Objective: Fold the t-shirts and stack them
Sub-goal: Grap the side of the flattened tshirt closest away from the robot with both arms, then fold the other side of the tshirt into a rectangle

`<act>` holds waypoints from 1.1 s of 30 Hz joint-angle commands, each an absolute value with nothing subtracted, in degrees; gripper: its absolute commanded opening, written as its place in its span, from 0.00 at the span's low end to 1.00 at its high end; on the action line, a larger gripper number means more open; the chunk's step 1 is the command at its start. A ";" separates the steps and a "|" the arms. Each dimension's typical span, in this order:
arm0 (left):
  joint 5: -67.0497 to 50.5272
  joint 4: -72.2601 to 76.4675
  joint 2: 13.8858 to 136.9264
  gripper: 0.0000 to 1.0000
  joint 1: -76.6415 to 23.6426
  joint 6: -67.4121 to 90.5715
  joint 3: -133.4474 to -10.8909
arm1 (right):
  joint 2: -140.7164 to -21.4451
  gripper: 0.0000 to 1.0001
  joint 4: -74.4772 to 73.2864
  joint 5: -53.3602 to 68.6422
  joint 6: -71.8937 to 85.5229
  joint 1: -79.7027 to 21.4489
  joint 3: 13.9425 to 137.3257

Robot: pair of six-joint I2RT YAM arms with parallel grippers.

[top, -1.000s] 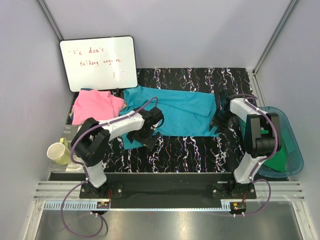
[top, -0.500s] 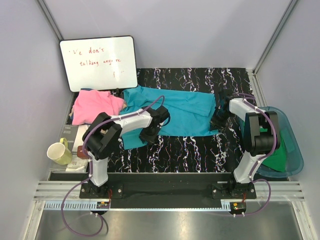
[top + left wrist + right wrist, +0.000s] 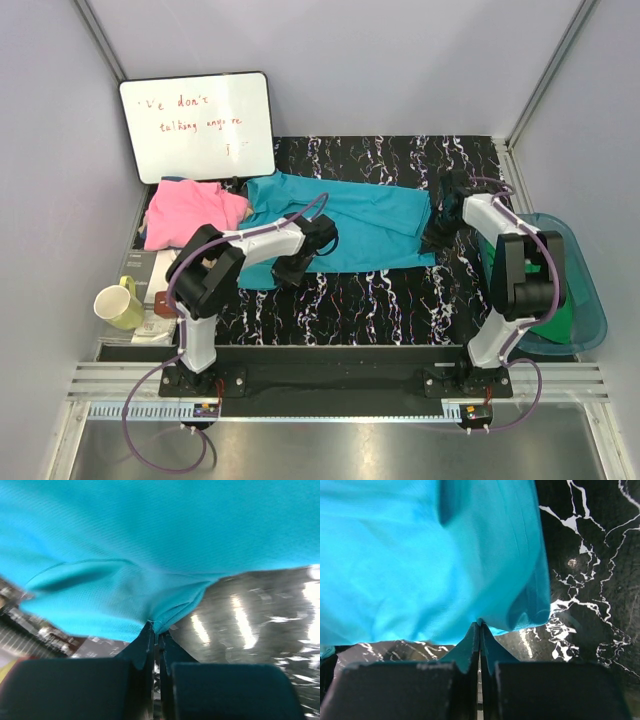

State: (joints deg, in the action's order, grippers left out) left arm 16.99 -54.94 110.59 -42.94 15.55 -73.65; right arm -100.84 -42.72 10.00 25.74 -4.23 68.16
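A teal-blue t-shirt [image 3: 345, 225] lies spread across the middle of the black marbled table [image 3: 380, 300]. My left gripper [image 3: 285, 272] is shut on its near hem, left of centre; the left wrist view shows the hem [image 3: 170, 612] pinched at the left gripper's [image 3: 156, 626] tips. My right gripper [image 3: 432, 240] is shut on the shirt's right edge; the cloth [image 3: 445, 555] bunches above the right gripper's [image 3: 479, 624] closed tips. A pink t-shirt [image 3: 190, 213] lies crumpled at the left. A green t-shirt [image 3: 555, 318] sits in the blue tub.
A translucent blue tub [image 3: 590, 300] stands at the right edge of the table. A whiteboard [image 3: 198, 125] leans against the back wall at the left. A yellow-green mug [image 3: 120, 305] rests on papers at the near left.
Both grippers have shut on the teal-blue shirt's edge. The left gripper lowered slightly at the near hem; the right one lifted slightly toward the back.
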 commanded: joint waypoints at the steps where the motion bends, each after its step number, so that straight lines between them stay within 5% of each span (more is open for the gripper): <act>1: 26.01 -62.30 107.49 0.00 -42.63 17.23 -78.12 | -96.59 0.00 -43.86 9.85 24.35 -4.22 71.54; 17: 44.72 -74.53 120.66 0.00 -34.37 14.85 -107.83 | -107.47 0.00 -44.56 7.91 21.89 -4.13 83.84; 28: 43.94 -75.67 129.29 0.00 -31.99 12.13 -122.34 | -120.05 0.00 -44.74 6.94 20.57 -3.60 96.23; 33: 45.09 -74.89 130.87 0.01 -31.99 12.13 -124.01 | -124.54 0.11 -45.09 6.41 20.83 -3.43 102.46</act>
State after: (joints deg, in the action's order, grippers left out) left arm 41.25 -74.41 129.78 -32.25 13.13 -120.38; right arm -122.56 -45.04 8.47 21.69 -4.01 96.33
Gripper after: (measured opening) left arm 0.024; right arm 0.074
